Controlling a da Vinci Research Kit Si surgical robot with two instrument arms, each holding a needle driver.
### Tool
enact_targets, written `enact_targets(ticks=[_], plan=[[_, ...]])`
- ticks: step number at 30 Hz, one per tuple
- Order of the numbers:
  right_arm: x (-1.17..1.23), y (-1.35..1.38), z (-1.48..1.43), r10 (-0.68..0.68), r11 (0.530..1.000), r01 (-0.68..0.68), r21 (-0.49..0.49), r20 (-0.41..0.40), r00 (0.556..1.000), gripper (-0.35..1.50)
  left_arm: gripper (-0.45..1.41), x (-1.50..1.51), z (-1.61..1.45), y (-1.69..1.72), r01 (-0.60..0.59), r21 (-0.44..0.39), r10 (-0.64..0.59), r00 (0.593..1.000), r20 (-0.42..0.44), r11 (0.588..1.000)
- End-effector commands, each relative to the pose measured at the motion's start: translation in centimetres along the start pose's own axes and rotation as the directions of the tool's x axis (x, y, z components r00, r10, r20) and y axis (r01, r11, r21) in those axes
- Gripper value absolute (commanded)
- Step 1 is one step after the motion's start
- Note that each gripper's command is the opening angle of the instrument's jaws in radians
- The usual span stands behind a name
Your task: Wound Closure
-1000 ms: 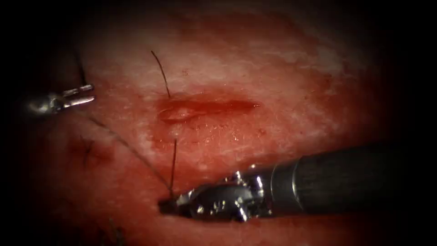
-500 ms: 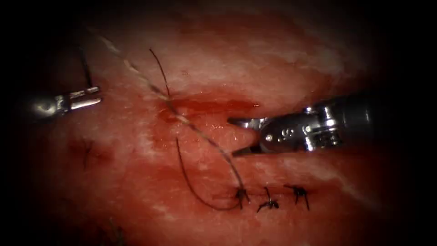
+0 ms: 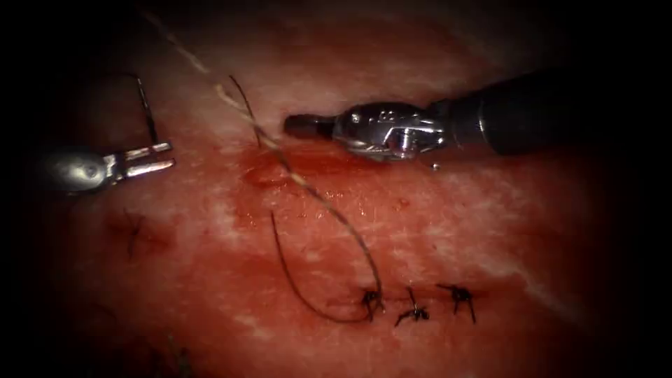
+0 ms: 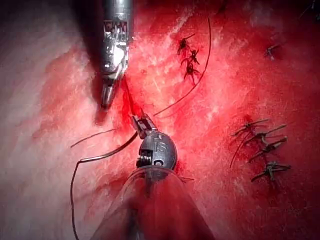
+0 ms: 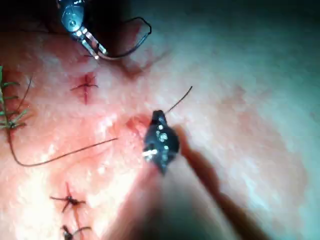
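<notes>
Endoscope view: we found the left tool (image 3: pixel 164 157) at the left edge of the frame, its jaws pinching the needle (image 3: pixel 145 105) near one end. The needle rose from them as a thin dark arc, clear of the tissue (image 3: pixel 490 231). The right tool (image 3: pixel 290 126) entered from the upper right. Its jaws were pressed together and we saw nothing between them. Its tip lay just above the left end of the cut (image 3: pixel 315 162), which was open and wet with red fluid (image 3: pixel 336 164). A row of three knots (image 3: pixel 413 304) sat at lower centre. From the leftmost knot the thread (image 3: pixel 329 210) ran diagonally to the upper left, passing left of the right tool's tip.

Left wrist view: we recorded the left tool (image 4: pixel 139 121) gripping the needle (image 4: pixel 100 156), whose curve swept away over the tissue (image 4: pixel 40 100) without entering it. The right tool (image 4: pixel 106 100) stood near, jaws together.

Right wrist view: the right tool (image 5: pixel 158 117) was closed, with a short thread tail (image 5: pixel 180 101) just beside its tip. We could not tell whether they touched. The left tool (image 5: pixel 97 50) held the needle (image 5: pixel 135 47) well apart from it.
</notes>
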Motion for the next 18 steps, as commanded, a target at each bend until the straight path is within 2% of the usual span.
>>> enact_targets(ticks=[1,3,4,7,9,13,18], plan=[[-0.10,0.03,0.21,0.033,0.999,-0.033,-0.024,-0.001,0.999,0.52,-0.45,-0.05,0.04,0.09,0.002,-0.002,-0.002,1.000,0.001,1.000],[-0.20,0.11,0.41,0.100,0.994,-0.099,-0.053,0.011,0.995,0.86,-0.45,-0.05,0.03,0.09,0.002,-0.002,-0.002,1.000,0.001,1.000],[-0.23,0.13,0.47,0.114,0.992,-0.113,-0.060,0.021,0.993,0.89,-0.45,-0.05,0.03,0.09,0.002,-0.002,-0.002,1.000,0.001,1.000],[-0.34,0.20,0.68,0.186,0.979,-0.182,-0.087,0.034,0.982,0.91,-0.45,-0.05,0.03,0.09,0.002,-0.002,-0.002,1.000,0.001,1.000],[-0.36,0.22,0.71,0.196,0.978,-0.192,-0.085,0.033,0.980,0.91,-0.45,-0.05,0.03,0.09,0.002,-0.002,-0.002,1.000,0.001,1.000],[-0.44,0.29,0.83,0.249,0.968,-0.247,-0.051,0.038,0.968,0.93,-0.45,-0.04,0.03,0.10,0.002,-0.002,-0.002,1.000,0.001,1.000],[-0.48,0.32,0.91,0.310,0.951,-0.310,-0.018,0.062,0.949,0.84,-0.45,-0.04,0.03,0.10,0.002,-0.002,-0.002,1.000,0.001,1.000]])
